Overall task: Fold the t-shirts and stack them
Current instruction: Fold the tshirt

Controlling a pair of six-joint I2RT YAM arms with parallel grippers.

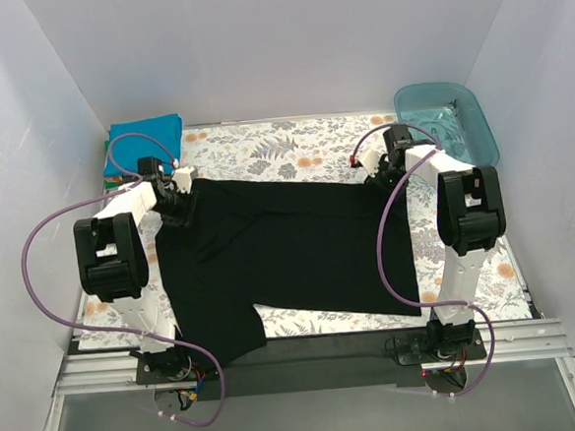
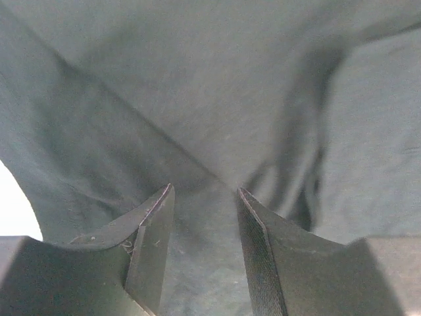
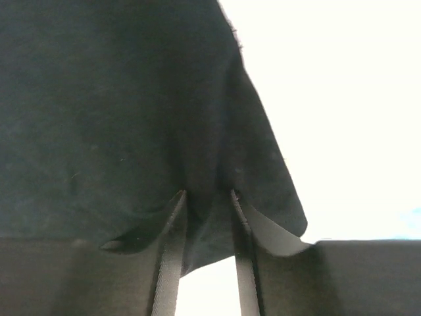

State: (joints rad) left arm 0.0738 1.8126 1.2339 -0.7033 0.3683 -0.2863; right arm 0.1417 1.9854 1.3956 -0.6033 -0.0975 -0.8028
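The left gripper (image 2: pixel 204 191) stands partly open at the far left corner of the black shirt (image 1: pixel 290 250). Cloth fills the gap between its fingers (image 2: pixel 154 250), and a crease runs down into that gap, but I cannot tell whether the cloth is pinched or only lies there. The right gripper (image 3: pixel 207 192) is at the far right corner, its jaws partly open and opening, with the shirt lying loose beneath them, so it has no hold of the cloth. The shirt lies spread across the counter (image 1: pixel 283 147), its far edge running between the two grippers and one sleeve hanging over the near edge. A folded blue shirt (image 1: pixel 144 137) sits in the far left corner, well apart from the tub (image 1: pixel 448 115) at the far right.
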